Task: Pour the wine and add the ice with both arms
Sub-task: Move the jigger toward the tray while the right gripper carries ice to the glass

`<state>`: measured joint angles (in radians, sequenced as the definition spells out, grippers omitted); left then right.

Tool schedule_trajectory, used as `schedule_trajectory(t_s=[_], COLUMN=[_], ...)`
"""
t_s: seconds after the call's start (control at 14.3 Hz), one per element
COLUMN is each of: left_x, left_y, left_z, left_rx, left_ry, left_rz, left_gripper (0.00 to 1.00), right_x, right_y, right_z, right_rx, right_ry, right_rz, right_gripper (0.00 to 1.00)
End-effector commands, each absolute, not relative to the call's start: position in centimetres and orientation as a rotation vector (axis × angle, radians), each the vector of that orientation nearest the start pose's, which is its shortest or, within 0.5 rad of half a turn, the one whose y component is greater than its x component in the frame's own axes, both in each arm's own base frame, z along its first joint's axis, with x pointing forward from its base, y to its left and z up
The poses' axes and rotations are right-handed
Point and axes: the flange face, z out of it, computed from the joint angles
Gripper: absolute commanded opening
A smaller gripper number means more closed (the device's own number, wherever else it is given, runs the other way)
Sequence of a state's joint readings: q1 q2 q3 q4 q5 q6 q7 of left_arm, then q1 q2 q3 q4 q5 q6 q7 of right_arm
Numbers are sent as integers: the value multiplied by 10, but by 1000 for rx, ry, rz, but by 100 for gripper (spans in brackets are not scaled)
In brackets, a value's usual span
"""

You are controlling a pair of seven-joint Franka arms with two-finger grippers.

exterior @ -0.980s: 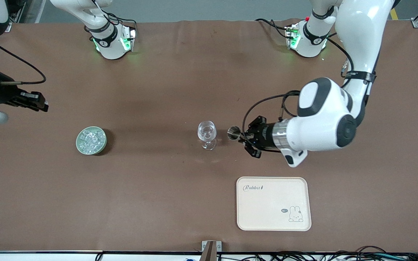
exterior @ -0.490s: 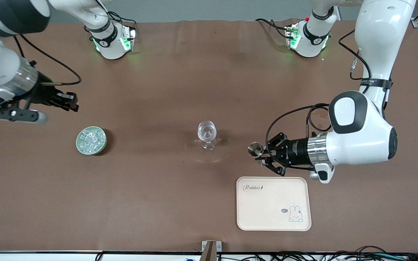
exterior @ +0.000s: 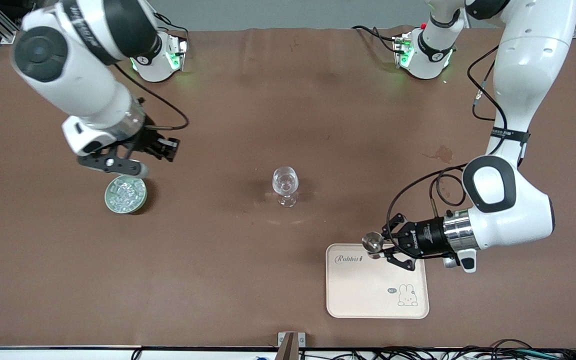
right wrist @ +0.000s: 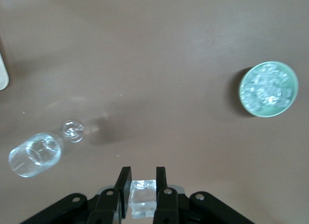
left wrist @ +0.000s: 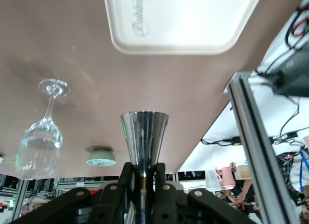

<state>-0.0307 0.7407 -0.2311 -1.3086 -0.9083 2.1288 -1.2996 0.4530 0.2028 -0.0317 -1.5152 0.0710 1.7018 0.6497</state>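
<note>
**Tabletop stock: brown mat, two arms**

- Brown table (exterior: 248,100): stain nr left arm's end.
- Glass (exterior: 285,185) mid-table.
- Green bowl (exterior: 126,193) w/ ice (exterior: 125,192).
- Right gripper (right wrist: 141,181) over table, clamping one cube (right wrist: 142,196).
- Left gripper (exterior: 385,246) over tray (exterior: 358,300) edge, gripping steel cup (exterior: 372,242).

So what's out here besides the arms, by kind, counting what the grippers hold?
Stemmed glass: 1
Green bowl of ice: 1
Loose ice cube, held by the right gripper: 1
Metal cup, held by the left gripper over the tray: 1
Tray: 1
Total: 5
</note>
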Motion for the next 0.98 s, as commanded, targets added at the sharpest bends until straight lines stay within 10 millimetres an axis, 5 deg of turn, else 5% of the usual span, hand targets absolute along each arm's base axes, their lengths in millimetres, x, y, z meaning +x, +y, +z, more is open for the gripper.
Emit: schedule_trajectory(t_s=[0.0, 0.28, 0.49, 0.91], left_x=[742, 747, 744, 741], left_y=[-170, -138, -134, -122], left_z=[302, 254, 225, 173], left_rx=[1559, 1506, 1481, 1437], left_ry=[1645, 1601, 1583, 1560], left_rz=[-781, -787, -806, -815], left_gripper=[0, 0, 0, 1], right_x=[557, 549, 544, 555], right_y=[304, 359, 401, 450], right_z=[528, 491, 471, 440], right_rx=[-3047, -3038, -3022, -2967], right_ry=[454, 538, 575, 625], right_rz=[52, 39, 18, -47], right_gripper=[1, 1, 1, 1])
